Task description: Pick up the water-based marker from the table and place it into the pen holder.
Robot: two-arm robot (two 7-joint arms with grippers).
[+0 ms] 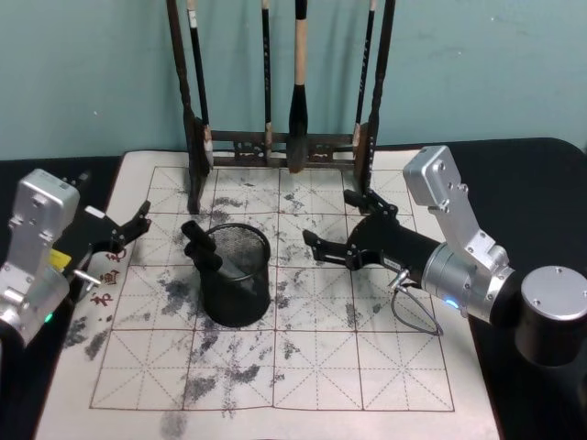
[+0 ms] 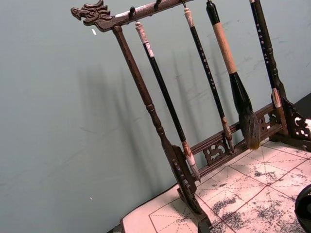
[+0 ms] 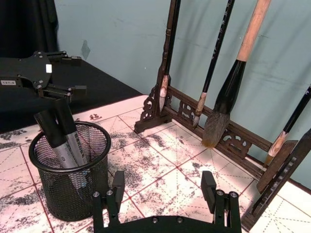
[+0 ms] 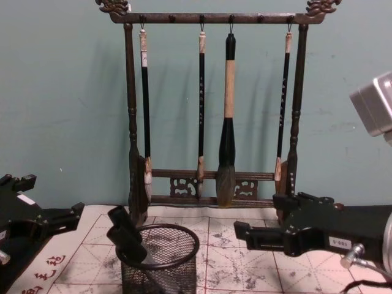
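Note:
The black mesh pen holder (image 1: 237,280) (image 3: 68,174) (image 4: 160,260) stands on the left middle of the table's white mat (image 1: 321,367). Two thick water-based markers with black caps lean inside it, one (image 3: 72,141) (image 1: 200,246) (image 4: 125,236) beside the other (image 3: 48,130). My right gripper (image 1: 337,223) (image 3: 163,187) (image 4: 275,217) hovers open just right of the holder, with nothing between its fingers. At the mat's left edge, left of the holder, my left gripper (image 1: 128,231) (image 3: 73,74) (image 4: 61,219) is open and holds nothing.
A tall dark wooden brush rack (image 1: 275,142) (image 4: 214,18) (image 2: 146,97) (image 3: 218,131) with several hanging calligraphy brushes stands at the mat's far edge, close behind both grippers. The near half of the mat is bare ink-stained felt.

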